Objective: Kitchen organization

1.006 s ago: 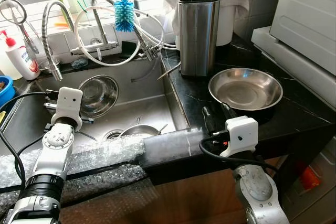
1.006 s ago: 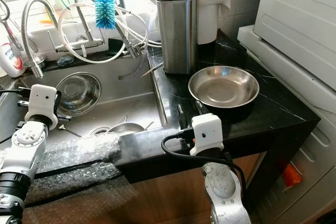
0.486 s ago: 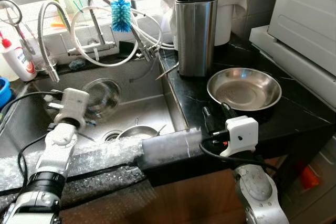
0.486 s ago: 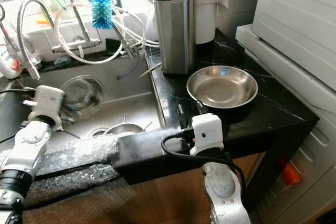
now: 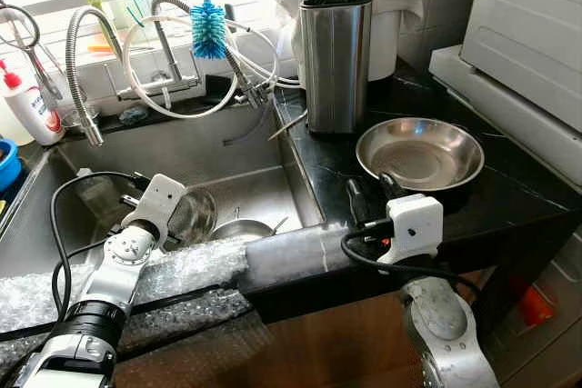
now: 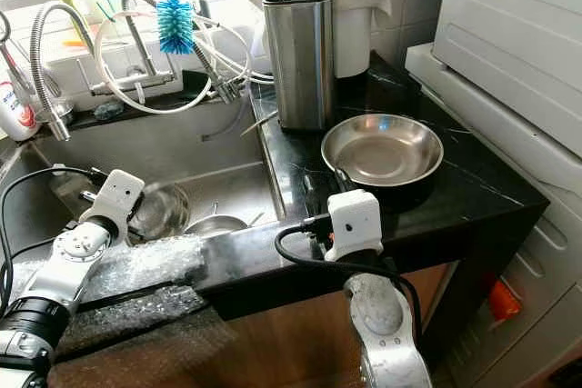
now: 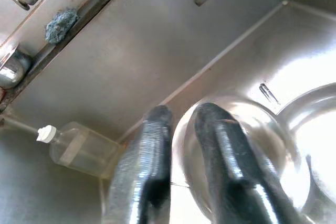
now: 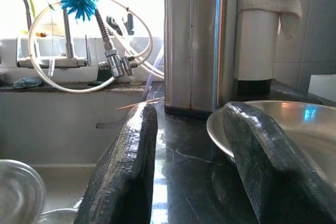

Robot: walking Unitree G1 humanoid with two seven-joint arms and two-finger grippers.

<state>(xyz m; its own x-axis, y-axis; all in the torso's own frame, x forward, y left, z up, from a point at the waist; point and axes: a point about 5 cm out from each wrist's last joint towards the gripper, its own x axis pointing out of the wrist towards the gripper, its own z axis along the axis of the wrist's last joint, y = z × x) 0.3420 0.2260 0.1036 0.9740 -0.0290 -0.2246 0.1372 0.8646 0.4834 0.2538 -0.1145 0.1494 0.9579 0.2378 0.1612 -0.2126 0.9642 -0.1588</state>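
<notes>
Sink (image 5: 227, 147): two bowls (image 5: 193, 215); counter: one.

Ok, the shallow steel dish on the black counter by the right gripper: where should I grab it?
Take the shallow round steel dish by its thin flared rim on the near side, coming in low from the counter's front edge. The right gripper already sits there, jaws open and facing it. One finger over the lip, one under; the wide bowl gives nothing else to pinch.
</notes>
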